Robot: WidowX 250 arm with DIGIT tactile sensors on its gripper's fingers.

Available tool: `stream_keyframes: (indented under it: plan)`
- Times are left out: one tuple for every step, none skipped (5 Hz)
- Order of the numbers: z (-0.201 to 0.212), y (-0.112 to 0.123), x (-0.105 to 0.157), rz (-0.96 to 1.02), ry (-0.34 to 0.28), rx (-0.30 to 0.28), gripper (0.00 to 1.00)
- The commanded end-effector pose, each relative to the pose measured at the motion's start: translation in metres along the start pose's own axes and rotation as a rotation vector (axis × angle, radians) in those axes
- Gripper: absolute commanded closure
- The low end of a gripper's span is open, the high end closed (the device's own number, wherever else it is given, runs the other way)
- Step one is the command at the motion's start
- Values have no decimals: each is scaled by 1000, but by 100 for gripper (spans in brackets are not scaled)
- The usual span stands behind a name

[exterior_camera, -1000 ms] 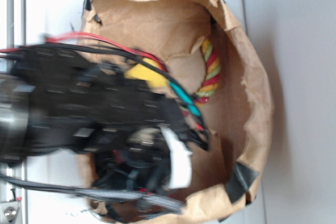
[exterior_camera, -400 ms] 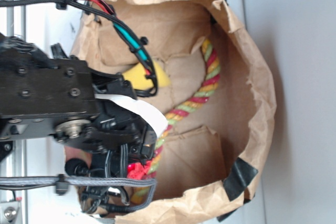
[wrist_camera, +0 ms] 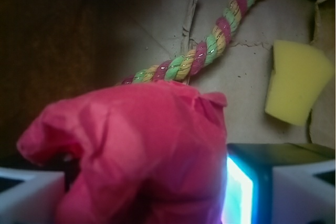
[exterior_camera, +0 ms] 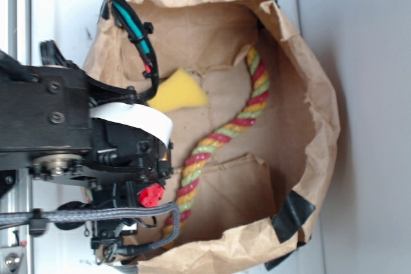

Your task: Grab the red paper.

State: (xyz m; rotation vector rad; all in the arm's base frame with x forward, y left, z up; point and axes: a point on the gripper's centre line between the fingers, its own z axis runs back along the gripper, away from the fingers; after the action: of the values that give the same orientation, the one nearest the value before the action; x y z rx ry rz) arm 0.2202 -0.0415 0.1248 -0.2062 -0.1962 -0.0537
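Between the closed jaws: the red paper (wrist_camera: 142, 156).

The arm (exterior_camera: 45, 120) is built of matte black plates fastened with round-headed screws, with a silver bearing ring low on its side. A white ribbon cable (exterior_camera: 138, 120) curls across it. Red, black and teal wires (exterior_camera: 131, 24), bundled with black ties, loop above; a grey braided sleeve (exterior_camera: 96, 215) runs below. The pincer (wrist_camera: 157, 192) shows pale finger blocks.
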Motion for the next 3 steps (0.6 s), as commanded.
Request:
stream_keyframes:
  plan:
    - [42, 4, 37, 83, -22, 115, 100]
    - [45, 14, 45, 119, -15, 115, 100]
    - [48, 24, 50, 142, 1, 143, 100]
